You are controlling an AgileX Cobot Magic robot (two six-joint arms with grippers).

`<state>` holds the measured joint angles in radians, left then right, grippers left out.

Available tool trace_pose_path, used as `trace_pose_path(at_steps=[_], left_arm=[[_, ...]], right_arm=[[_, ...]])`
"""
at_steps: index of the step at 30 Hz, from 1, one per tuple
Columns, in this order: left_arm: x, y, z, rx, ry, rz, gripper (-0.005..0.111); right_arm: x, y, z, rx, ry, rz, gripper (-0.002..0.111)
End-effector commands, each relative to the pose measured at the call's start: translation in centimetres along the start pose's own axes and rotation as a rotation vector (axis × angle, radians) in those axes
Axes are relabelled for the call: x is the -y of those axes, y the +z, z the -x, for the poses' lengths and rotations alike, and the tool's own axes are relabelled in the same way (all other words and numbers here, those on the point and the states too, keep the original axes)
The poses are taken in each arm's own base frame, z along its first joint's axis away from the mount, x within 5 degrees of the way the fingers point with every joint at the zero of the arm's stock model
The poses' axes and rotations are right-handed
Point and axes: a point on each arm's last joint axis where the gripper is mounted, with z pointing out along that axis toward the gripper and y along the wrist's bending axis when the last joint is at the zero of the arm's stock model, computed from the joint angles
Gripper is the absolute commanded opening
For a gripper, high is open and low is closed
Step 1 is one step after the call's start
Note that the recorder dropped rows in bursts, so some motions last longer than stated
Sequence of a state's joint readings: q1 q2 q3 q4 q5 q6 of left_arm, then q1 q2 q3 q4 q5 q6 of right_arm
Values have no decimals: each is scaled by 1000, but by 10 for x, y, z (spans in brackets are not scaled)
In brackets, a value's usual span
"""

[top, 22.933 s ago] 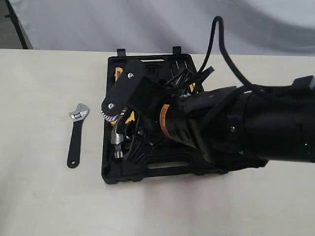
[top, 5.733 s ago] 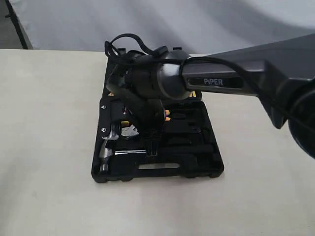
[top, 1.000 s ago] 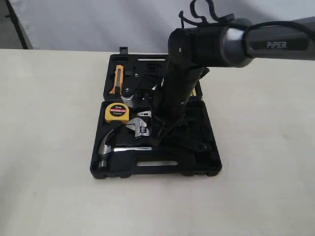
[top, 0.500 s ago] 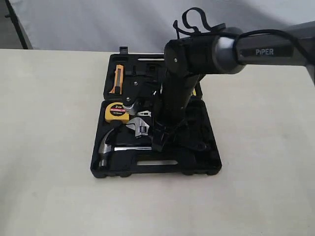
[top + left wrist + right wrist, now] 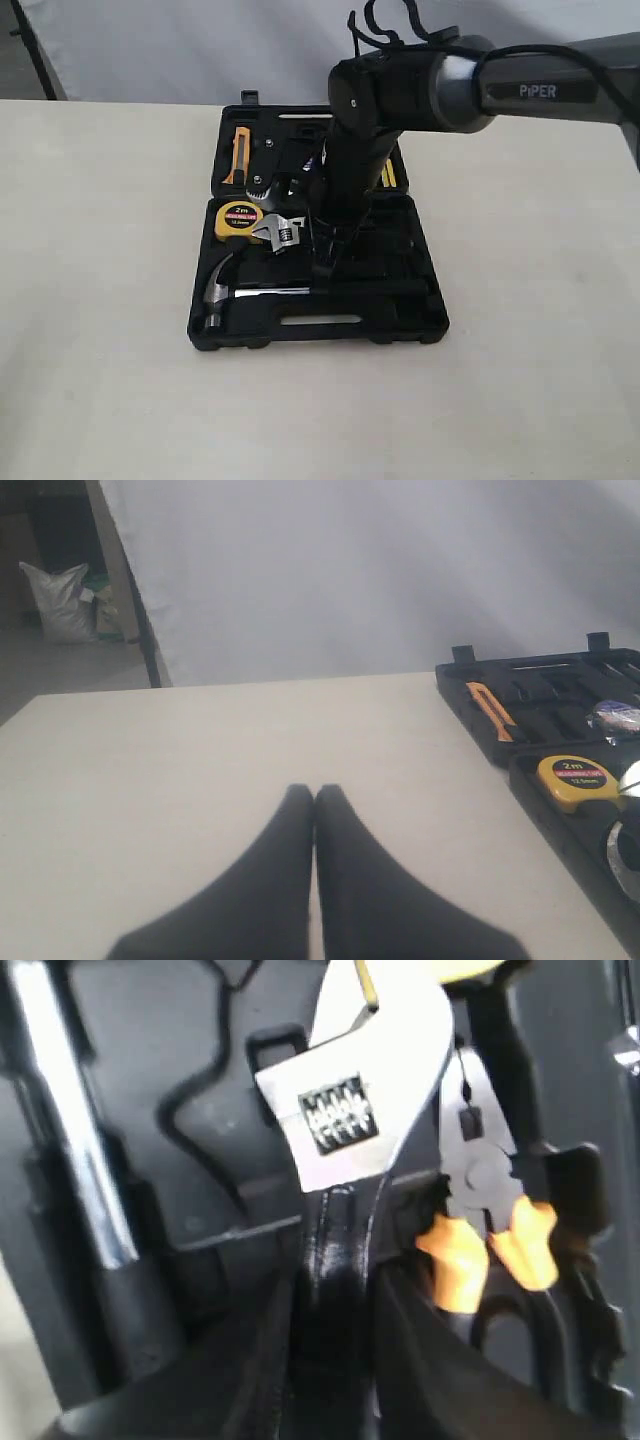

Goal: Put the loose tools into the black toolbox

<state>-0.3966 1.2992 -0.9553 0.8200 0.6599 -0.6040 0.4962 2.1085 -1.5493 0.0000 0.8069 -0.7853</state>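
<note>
The black toolbox (image 5: 420,328) lies open on the table. The claw hammer (image 5: 216,290) rests along its near half, its shaft (image 5: 70,1140) bright in the right wrist view. The adjustable wrench (image 5: 280,233) sits next to the tape measure, silver head (image 5: 360,1110) up. My right gripper (image 5: 322,262) points down into the case, and its fingers press both sides of the wrench's black handle (image 5: 335,1300). A roll with a pale label (image 5: 617,717) lies in the far half. My left gripper (image 5: 315,795) is shut, empty, above bare table left of the toolbox (image 5: 462,695).
A yellow tape measure (image 5: 238,217) and an orange knife (image 5: 238,150) sit in the case. Small pliers with orange handles (image 5: 490,1245) lie right beside the wrench handle. A grey backdrop hangs behind the table's far edge.
The right jaws have closed in on the wrench handle. The arm and the wrench head have shifted toward the far half, up against the tape measure.
</note>
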Motion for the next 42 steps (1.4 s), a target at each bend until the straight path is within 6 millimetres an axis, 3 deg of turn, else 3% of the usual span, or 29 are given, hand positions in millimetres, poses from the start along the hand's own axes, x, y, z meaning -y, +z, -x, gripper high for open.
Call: trace_pose_path(at_steps=[1,6,11,26,38,40,42], left_arm=[[0,-1,-2,7,-22,-14,1],[0,-1,-2,7,-22,-14,1],[0,-1,-2,7,-22,-14,1],[0,-1,-2,7,-22,-14,1],[0,-1,-2,7,-22,-14,1],[0,-1,-2,7,-22,-14,1],[0,-1,-2,7,-22,-14,1]], right_arm=[[7,0,-2,-18,-67,-45,0],[3,12,-7,-66,-171,-2,0],[-3,13,-6,-59,-273,67,0],[-11,15,2,8,-273,113,0],[-8,15,-2,-47,-152,78,0],[-9,15,-1,-47,-130,77,9],[-9,15,-1,-47,-130,77,26]])
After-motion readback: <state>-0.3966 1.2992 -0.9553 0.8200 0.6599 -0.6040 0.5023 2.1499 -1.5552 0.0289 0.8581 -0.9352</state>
